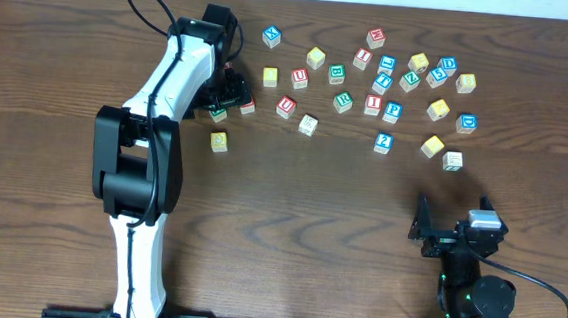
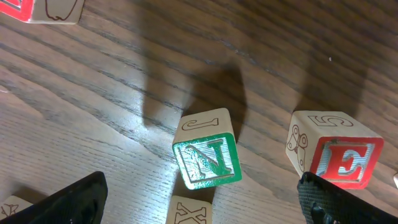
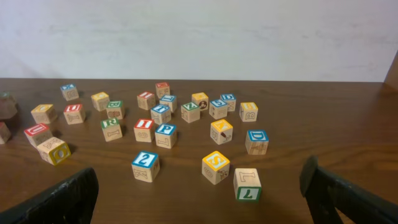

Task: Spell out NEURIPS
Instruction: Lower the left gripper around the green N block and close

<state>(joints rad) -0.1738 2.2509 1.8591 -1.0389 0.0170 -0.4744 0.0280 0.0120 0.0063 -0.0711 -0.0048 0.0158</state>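
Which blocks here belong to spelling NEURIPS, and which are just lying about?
For the job: green N block, red E block, red U block, green R block, red I block, blue P block, yellow S block.
Lying about: blue 2 block, blue D block.

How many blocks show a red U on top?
2. One red U block sits beside a yellow block; the other lies just below it in the overhead view, nearer the left arm. Hidden faces may carry more.

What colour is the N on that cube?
Green, on the N cube; clearest in the left wrist view.
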